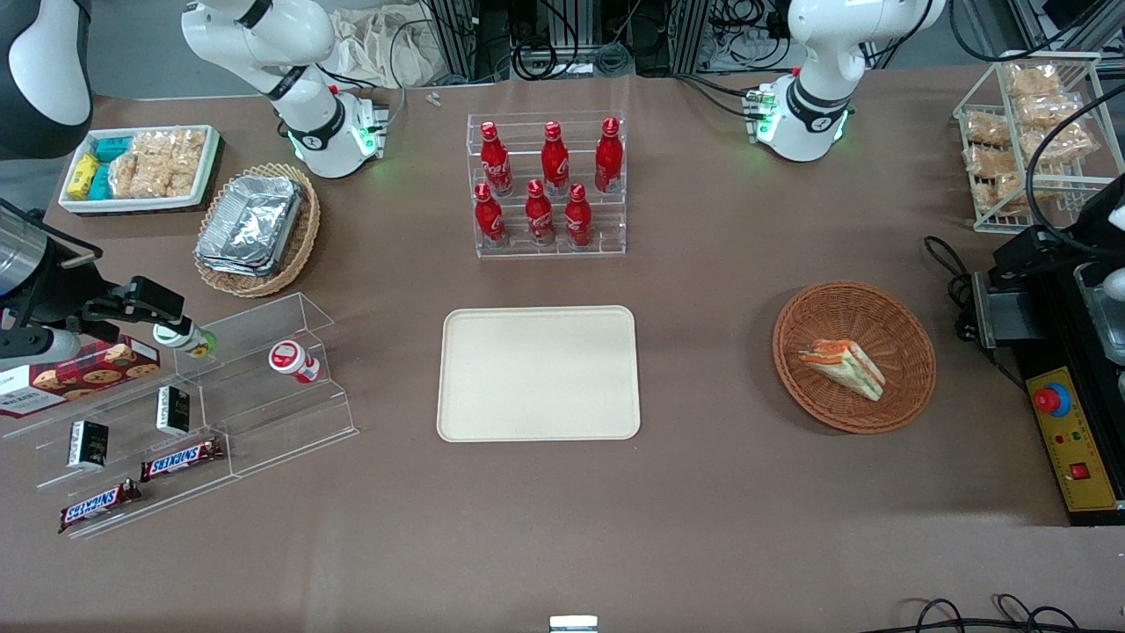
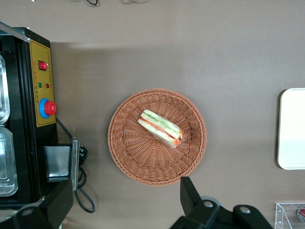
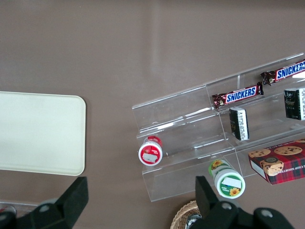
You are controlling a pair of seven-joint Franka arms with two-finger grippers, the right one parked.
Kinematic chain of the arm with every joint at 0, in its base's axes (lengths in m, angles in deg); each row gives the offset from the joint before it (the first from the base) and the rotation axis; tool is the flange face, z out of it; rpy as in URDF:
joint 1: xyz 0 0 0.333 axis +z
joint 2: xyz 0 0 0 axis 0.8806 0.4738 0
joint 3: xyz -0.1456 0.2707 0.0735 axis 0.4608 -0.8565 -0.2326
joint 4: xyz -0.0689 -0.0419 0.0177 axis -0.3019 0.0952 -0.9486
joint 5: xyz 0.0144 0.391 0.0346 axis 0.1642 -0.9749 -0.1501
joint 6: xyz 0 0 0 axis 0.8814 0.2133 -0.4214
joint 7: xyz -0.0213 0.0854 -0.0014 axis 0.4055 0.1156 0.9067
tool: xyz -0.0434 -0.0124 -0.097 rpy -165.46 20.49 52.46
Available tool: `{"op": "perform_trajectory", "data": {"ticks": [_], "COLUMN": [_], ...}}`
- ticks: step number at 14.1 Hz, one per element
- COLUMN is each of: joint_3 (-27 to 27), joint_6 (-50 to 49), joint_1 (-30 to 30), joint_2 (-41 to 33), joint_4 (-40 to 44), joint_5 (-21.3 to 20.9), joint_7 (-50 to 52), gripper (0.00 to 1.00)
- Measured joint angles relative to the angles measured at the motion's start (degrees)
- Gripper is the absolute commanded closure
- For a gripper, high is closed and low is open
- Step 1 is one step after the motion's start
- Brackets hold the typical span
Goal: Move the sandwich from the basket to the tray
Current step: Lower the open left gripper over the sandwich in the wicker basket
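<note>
Fingers (image 2: 193,195) spread wide, nothing held; gripper (image 2: 126,202) hovers high above basket (image 2: 124,157), not yet descending. Sandwich (image 2: 160,128) lies flat in basket, near middle. Advice: drop straight down, straddle wedge across its narrow width, close gently on wrap. Tray (image 1: 538,373) sits well apart, toward parked arm's end. Wrist points straight down.

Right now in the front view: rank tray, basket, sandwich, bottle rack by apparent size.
1. tray, largest.
2. basket and bottle rack: look alike in footprint, not ranking them.
3. sandwich, smallest, lying in the basket.
The gripper is open above the basket.
</note>
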Motion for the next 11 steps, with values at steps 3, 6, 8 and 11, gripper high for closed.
{"op": "perform_trajectory", "data": {"ticks": [3, 6, 8, 11], "joint_3": [0.0, 0.0, 0.0, 0.3], "joint_6": [-0.01, -0.75, -0.74, 1.8], "joint_1": [0.0, 0.0, 0.0, -0.09], "joint_2": [0.17, 0.28, 0.64, 1.45], "joint_4": [0.0, -0.05, -0.88, -5.07], "joint_5": [-0.03, -0.03, -0.03, -0.03], "joint_7": [0.0, -0.04, 1.13, 7.42], "gripper": [0.0, 0.0, 0.0, 0.0]}}
